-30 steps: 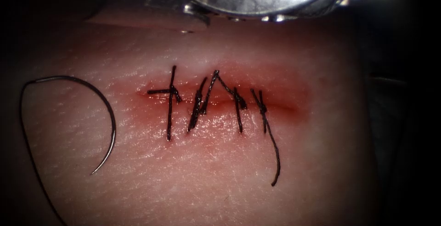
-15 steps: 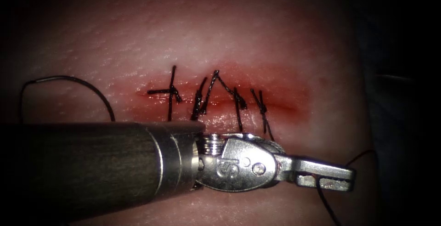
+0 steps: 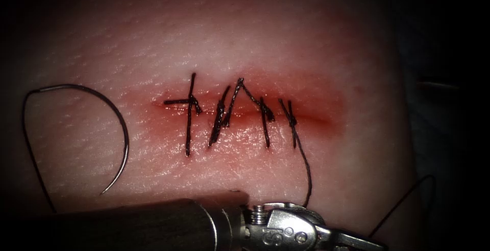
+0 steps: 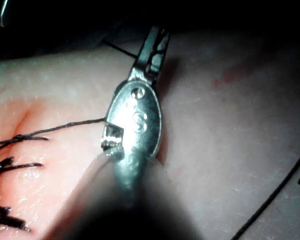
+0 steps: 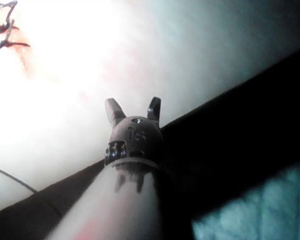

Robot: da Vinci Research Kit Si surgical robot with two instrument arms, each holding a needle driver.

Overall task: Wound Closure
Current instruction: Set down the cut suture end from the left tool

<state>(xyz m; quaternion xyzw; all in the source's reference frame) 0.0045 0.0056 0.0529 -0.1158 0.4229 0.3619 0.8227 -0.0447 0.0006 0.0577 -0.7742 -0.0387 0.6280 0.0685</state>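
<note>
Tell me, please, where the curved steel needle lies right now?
In the endoscope view the curved steel needle lies free on the tissue, left of the stitched cut, held by neither tool.

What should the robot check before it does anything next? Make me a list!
1. Needle free to pick up: ok. It lies on the tissue left of the cut, not in it.
2. Right tool ready: ok. Jaws open, holding nothing.
3. Left tool holding thread: cannot tell.
4. Stitches across the cut: ok, four in place.
5. Thread tail from the rightmost stitch: ok, it runs down toward the left tool.
</note>
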